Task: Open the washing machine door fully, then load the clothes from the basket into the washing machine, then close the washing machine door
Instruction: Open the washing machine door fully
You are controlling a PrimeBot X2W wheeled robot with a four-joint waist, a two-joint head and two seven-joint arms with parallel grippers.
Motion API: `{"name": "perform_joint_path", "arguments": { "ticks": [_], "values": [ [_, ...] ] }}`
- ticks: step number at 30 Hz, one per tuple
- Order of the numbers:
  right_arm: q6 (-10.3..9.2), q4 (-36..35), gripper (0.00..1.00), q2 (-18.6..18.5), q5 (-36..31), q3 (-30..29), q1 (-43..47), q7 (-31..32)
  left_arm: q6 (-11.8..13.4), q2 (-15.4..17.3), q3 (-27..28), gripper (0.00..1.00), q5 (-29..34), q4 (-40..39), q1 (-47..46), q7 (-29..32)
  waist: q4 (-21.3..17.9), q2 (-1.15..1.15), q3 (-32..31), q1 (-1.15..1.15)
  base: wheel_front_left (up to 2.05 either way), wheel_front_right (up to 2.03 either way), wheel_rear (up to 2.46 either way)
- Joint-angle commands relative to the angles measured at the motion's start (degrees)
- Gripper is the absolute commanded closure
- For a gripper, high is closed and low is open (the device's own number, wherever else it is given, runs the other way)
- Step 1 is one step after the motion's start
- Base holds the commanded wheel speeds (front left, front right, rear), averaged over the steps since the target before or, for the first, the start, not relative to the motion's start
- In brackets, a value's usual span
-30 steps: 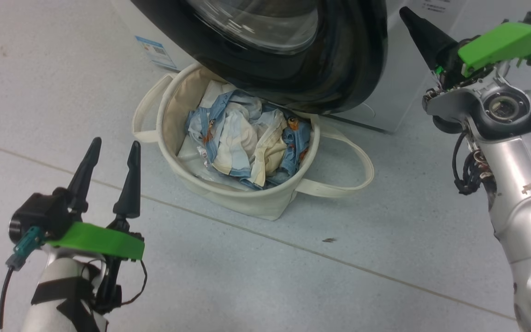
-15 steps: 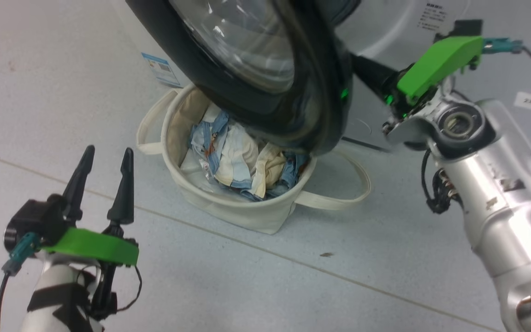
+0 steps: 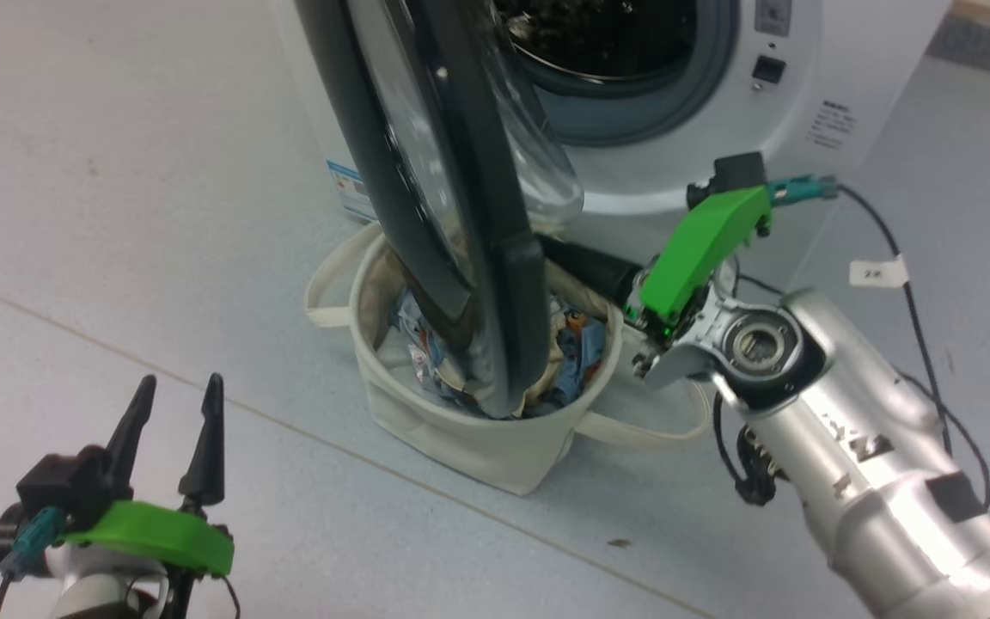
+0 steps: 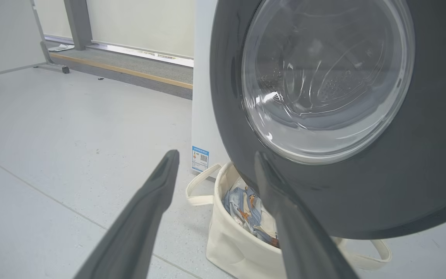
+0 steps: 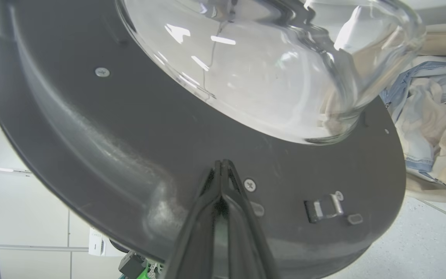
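Right gripper (image 5: 222, 166), fingers clenched together on nothing, has its joined tip set against the dark inner face of the washing machine door (image 3: 512, 284), just beside a screw (image 5: 249, 185) and near the metal latch (image 5: 325, 209). That door stands upright and roughly half open, seen almost edge-on from the head, its lower rim hanging over the basket (image 3: 478, 438). It lies to the left of the right gripper, hinged on the left side of the washing machine (image 3: 804, 77), so I judge that swinging it fully open calls for a push leftward and toward the far side. The right arm is much the nearer. The left gripper (image 3: 180, 383), spread wide and empty, hovers low at the near left, well apart. Count: one door, one basket with two loop handles, one heap of clothes (image 3: 585, 352) inside it, garments too tangled to number
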Motion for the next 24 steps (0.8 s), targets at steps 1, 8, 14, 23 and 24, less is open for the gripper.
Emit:
{"name": "perform_joint_path", "arguments": {
  "ticks": [1,8,14,23,24],
  "values": [
    [0.07,-2.9,1.00,2.0,-0.1,1.2,0.4,0.5,-0.3,2.0,2.6,0.00,0.3,-1.2,-0.4,-0.7,2.1,0.00,-2.2,0.01,0.00,0.00,0.00],
    [0.07,-4.6,1.00,3.0,1.0,3.0,3.3,-0.7,-0.1,2.6,4.9,0.00,0.7,0.2,1.6,-0.7,5.8,0.00,-4.8,0.01,0.00,0.00,0.00],
    [0.07,-4.1,1.00,4.1,1.3,5.4,0.9,-2.1,0.8,2.3,8.3,0.00,0.1,-1.7,3.4,-0.7,6.8,0.00,-3.9,0.01,0.00,0.00,0.00],
    [0.07,-2.7,1.00,4.6,4.3,10.3,-2.9,-4.1,1.0,1.0,11.7,0.00,0.2,-6.0,5.9,-0.7,7.9,0.00,-3.0,0.01,0.00,0.00,0.00],
    [0.07,-2.8,1.00,4.6,4.9,11.0,-3.2,-4.3,1.0,0.8,12.0,0.00,0.3,-6.4,6.2,-0.7,7.9,0.00,-3.0,0.01,0.00,0.00,0.00]
  ]
}}
